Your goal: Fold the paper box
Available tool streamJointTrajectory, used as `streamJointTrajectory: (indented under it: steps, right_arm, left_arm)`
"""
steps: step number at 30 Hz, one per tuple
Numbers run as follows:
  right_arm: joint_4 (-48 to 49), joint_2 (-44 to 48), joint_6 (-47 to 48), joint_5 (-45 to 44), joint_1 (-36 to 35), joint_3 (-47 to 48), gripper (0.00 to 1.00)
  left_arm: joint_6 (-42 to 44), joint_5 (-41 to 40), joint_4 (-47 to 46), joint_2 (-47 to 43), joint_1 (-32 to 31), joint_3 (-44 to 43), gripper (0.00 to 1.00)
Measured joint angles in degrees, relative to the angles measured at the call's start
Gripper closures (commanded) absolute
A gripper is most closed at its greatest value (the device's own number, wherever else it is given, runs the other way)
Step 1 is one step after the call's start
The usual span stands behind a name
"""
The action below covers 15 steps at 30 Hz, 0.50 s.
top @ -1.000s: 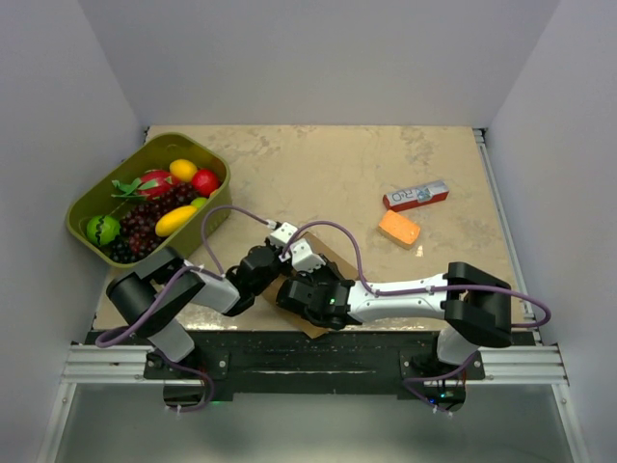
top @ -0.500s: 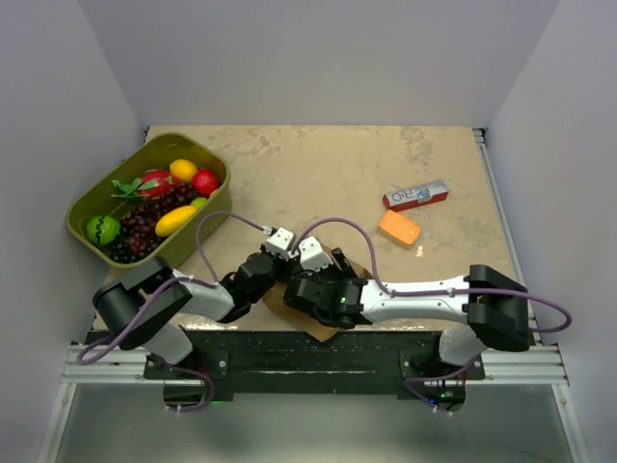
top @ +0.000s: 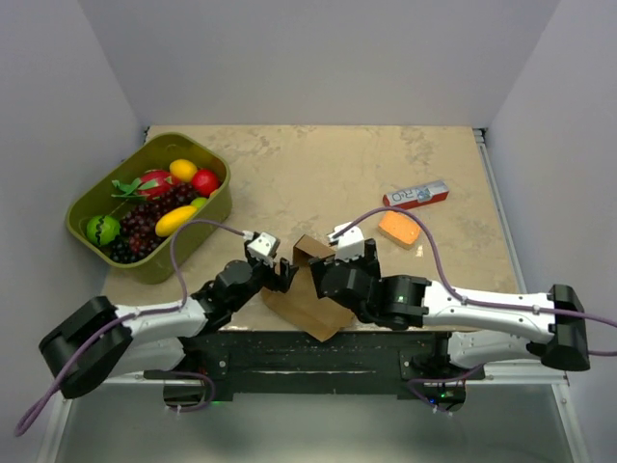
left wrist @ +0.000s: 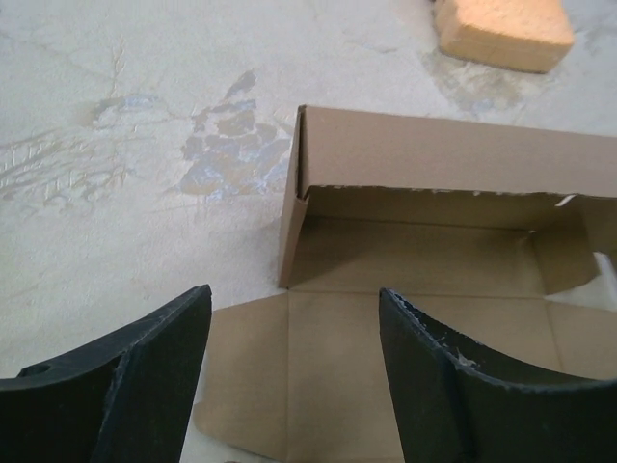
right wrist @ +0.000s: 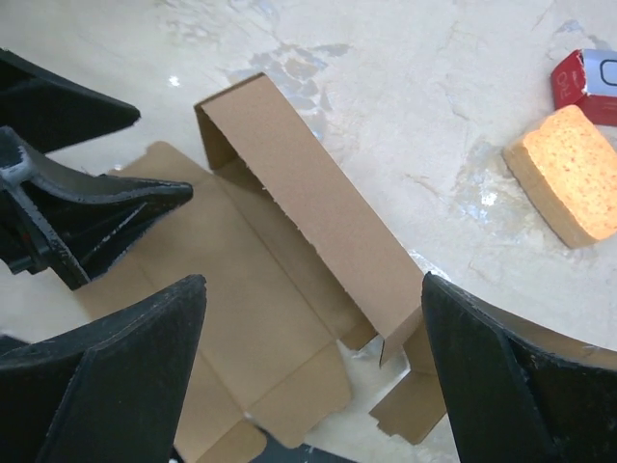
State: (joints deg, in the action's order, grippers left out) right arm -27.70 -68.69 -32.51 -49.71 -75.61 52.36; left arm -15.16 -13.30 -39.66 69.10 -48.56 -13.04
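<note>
The paper box (top: pixel 310 304) is a brown cardboard sheet lying flat at the table's near edge, with one long panel (top: pixel 313 249) folded up and hooked over. My left gripper (top: pixel 282 276) hangs just left of the box, open, with nothing between its fingers. In the left wrist view the box (left wrist: pixel 434 251) lies under and ahead of the left gripper (left wrist: pixel 294 294). My right gripper (top: pixel 321 280) is open above the sheet's right part. The right wrist view shows the box (right wrist: pixel 289 251) below the right gripper (right wrist: pixel 313 280), the raised panel between its fingers' lines but untouched.
A small orange block (top: pixel 399 229) and a red-and-white carton (top: pixel 415 196) lie right of the box. An olive tub (top: pixel 217 214) of toy fruit stands at the far left. The table's near edge runs just under the box.
Both grippers have opened and risen off the box. The box's long panel now stands raised and uncovered.
</note>
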Motion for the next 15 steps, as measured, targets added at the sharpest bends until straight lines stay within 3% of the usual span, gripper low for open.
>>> streamJointTrajectory:
  steps: [7, 15]
  right_arm:
    - [-0.2, 8.5, -7.1, 9.9, 6.5, -0.9, 0.18]
    - [4.1, 14.8, -12.9, 24.6, 17.7, -10.6, 0.25]
  left_arm:
    - [-3.9, 6.4, 10.9, -13.9, 4.2, -2.0, 0.2]
    - [-6.6, 17.7, 15.3, -5.9, 11.4, -15.3, 0.2]
